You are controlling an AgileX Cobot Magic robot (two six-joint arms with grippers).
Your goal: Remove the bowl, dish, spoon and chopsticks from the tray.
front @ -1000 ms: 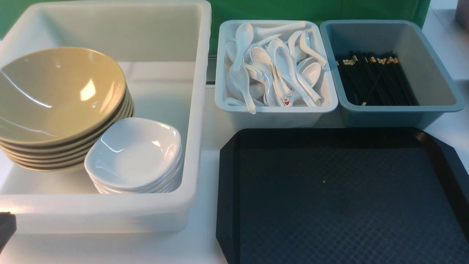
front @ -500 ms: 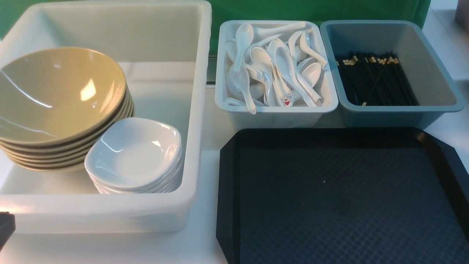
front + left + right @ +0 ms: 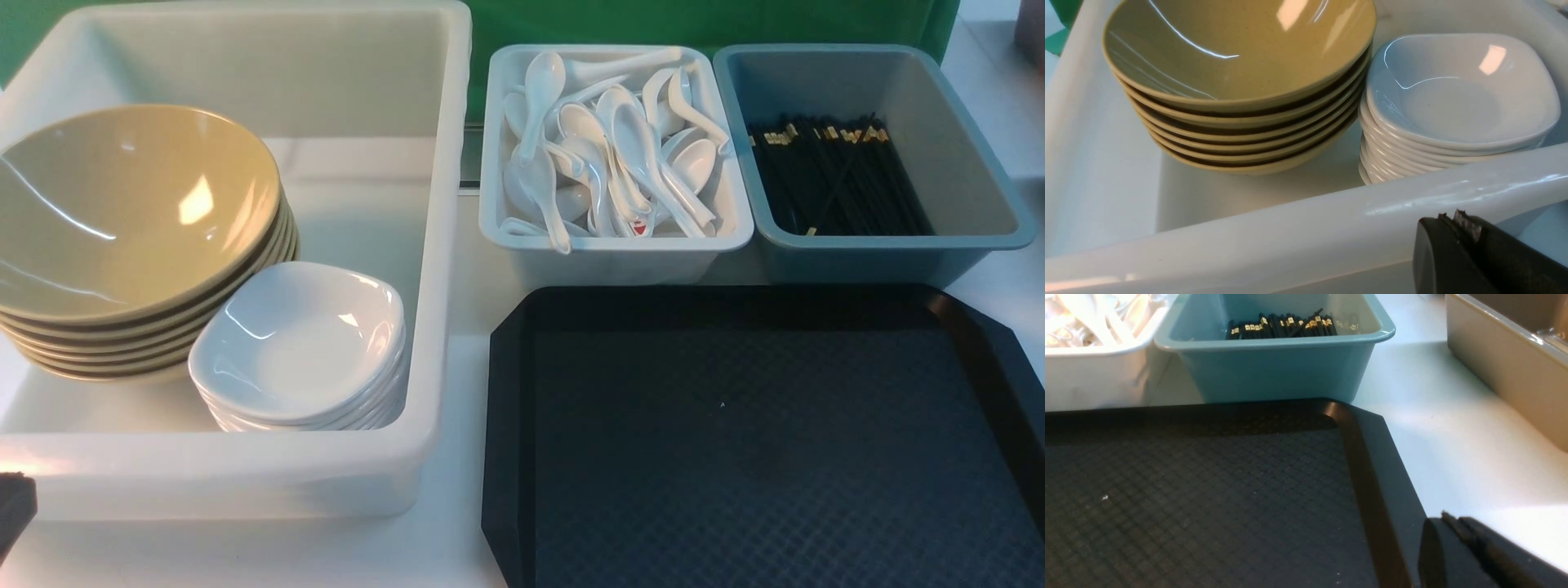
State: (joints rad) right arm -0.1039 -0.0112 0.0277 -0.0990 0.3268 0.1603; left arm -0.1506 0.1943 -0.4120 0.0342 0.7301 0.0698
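Nothing on the table moved since earlier; tray [image 3: 759, 441] bare; six bowls [image 3: 122, 212] stacked; both jaws closed, empty.

One tray [image 3: 763, 457]; four containers: one white tub [image 3: 441, 245], three bins, pale [image 3: 612, 249], blue and beige. Six tan bowls [image 3: 122, 204] stacked, beside a white dish stack [image 3: 298, 339] (roughly seven rims, hard to separate). Spoons [image 3: 612, 155] and chopsticks [image 3: 833, 175] are too tangled to count
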